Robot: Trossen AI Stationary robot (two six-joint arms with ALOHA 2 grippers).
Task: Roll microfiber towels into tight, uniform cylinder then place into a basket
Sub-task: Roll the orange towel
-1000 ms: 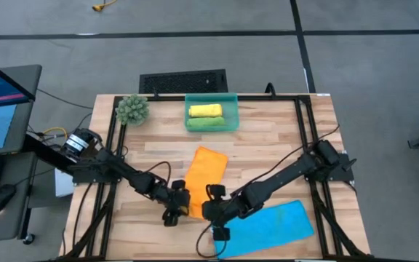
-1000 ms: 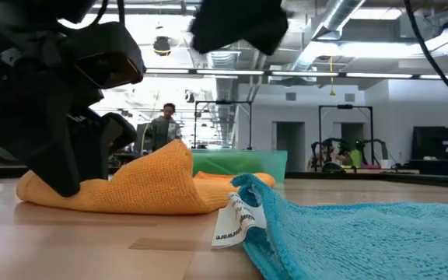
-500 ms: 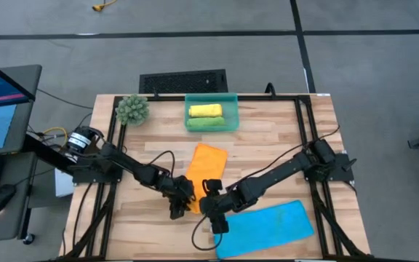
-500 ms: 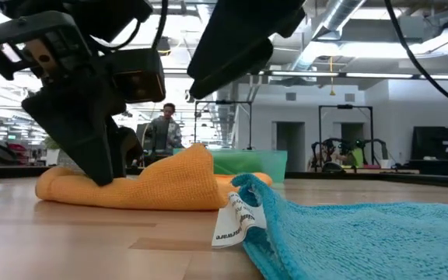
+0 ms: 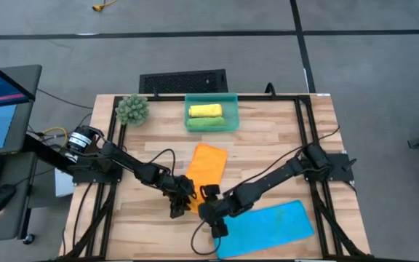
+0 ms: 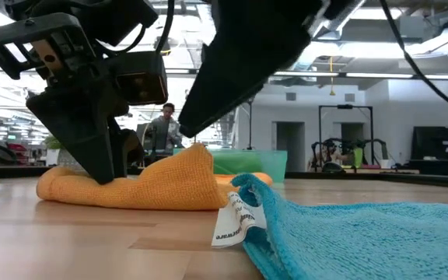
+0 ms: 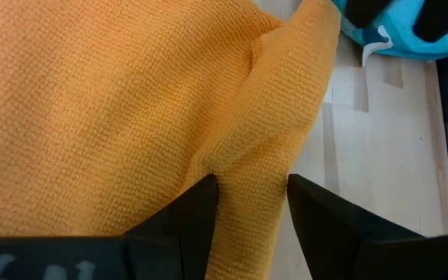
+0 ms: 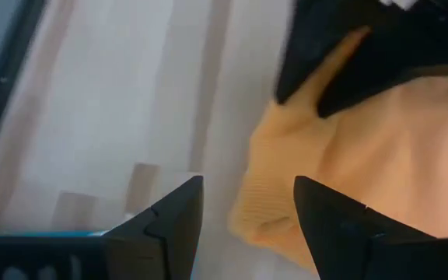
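From above, the orange towel [image 5: 206,171] lies mid-table, its near end between the left tool [image 5: 180,200] and right tool [image 5: 211,212]. The left wrist view shows the left tool pinching a raised fold of that towel. The right wrist view shows the right tool open, empty, just beside the towel's corner.

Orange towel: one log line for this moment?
orange towel: fold pinched by left gripper | right gripper: open beside it, empty | basket: yellow, green rolls in | blue towel: flat
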